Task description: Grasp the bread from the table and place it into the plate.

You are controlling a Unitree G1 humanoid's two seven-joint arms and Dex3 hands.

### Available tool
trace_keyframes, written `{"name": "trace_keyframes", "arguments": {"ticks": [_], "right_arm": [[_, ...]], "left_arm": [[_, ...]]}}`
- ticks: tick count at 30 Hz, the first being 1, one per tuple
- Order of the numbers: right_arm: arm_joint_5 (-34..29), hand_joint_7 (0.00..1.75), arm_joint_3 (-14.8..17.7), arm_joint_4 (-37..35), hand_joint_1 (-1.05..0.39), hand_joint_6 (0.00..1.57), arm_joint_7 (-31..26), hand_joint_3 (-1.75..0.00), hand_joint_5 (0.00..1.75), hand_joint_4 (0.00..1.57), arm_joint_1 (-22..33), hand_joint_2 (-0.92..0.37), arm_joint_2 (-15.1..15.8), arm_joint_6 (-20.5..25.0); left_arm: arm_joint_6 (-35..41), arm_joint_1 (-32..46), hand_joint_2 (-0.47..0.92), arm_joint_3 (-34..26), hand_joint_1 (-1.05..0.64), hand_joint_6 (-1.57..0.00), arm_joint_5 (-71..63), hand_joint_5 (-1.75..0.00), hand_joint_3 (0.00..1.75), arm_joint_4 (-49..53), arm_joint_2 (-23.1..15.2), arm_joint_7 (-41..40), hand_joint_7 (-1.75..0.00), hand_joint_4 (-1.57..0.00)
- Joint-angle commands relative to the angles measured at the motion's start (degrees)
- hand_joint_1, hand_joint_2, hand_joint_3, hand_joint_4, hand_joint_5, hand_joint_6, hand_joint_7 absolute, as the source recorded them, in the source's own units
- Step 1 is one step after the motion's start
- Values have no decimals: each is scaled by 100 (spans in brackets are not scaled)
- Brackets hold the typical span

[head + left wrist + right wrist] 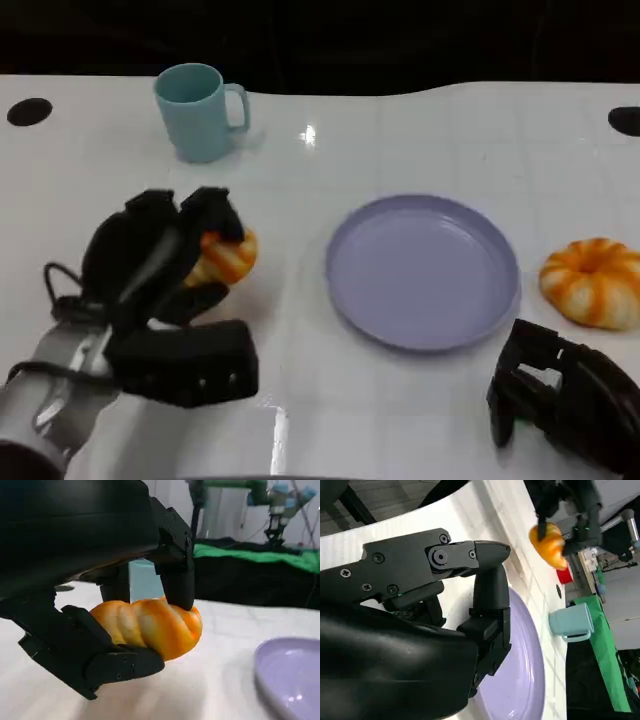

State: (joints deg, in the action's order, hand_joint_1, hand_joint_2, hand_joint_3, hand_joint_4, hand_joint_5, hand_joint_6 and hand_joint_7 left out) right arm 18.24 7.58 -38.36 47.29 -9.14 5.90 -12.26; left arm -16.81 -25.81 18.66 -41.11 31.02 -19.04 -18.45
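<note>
The bread (150,627), an orange twisted roll with pale stripes, sits clamped in the left hand (170,265). In the left wrist view, black fingers (175,575) press down on its top while the thumb side (110,662) cups it from beneath, so the roll is pinched between them. It is raised off the white table (420,140). In the head view the same roll (225,255) shows between the finger ends, over the table's left part, apart from the plate (422,272). The right wrist view shows it as well (549,544), held in the far hand beyond the plate.

The lavender plate lies flat near the middle of the table, with nothing in it. Its rim (287,675) shows in the left wrist view, off to the side of the held roll.

The right hand (560,390) rests low at the near right corner, its fingers (490,595) curled inward and holding nothing, just beside the plate's near edge (520,680).

A second bread roll (593,280), ring-shaped and orange with white stripes, lies on the table just to the right of the plate. A light blue mug (198,110) stands upright toward the far left, handle pointing right.
</note>
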Motion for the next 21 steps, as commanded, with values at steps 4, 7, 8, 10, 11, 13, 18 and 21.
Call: {"name": "trace_keyframes", "arguments": {"ticks": [4,7,8,10,11,13,18,21], "right_arm": [[24,161,44,-90,-59,61,40,-24,175,73,23,-92,57,-109],[10,160,40,-129,-60,61,54,-25,175,73,29,-92,69,-157],[12,160,40,-140,-60,61,60,-25,175,73,26,-92,70,-163],[59,160,58,-178,-60,61,124,-25,175,73,14,-92,64,-155],[72,160,65,-192,-60,61,145,-25,175,73,9,-92,62,-154],[82,160,75,-218,-60,61,169,-25,175,73,8,-92,56,-182],[42,161,73,-256,-60,62,173,-25,175,74,16,-92,68,-287],[64,162,83,-260,-61,61,192,-25,175,74,19,-92,56,-301]], "left_arm": [[-154,-670,77,260,-20,-51,52,-175,56,571,397,77,-175,-72],[-185,-921,79,427,-19,-52,-22,-175,54,770,579,82,-175,-73],[-195,-956,79,449,-19,-52,-23,-175,53,811,595,69,-175,-73],[-160,-1091,78,528,-20,-52,-39,-175,53,924,733,36,-175,-74],[-151,-1132,77,554,-20,-52,-41,-175,53,963,770,22,-175,-74],[-170,-1270,77,630,-21,-53,-41,-175,54,1093,899,31,-175,-76],[-267,-1753,79,928,-22,-58,-98,-175,67,1640,1412,-51,-175,-82],[-314,-1999,69,1062,-23,-62,-145,-175,86,2004,1669,-160,-175,-87]]}}
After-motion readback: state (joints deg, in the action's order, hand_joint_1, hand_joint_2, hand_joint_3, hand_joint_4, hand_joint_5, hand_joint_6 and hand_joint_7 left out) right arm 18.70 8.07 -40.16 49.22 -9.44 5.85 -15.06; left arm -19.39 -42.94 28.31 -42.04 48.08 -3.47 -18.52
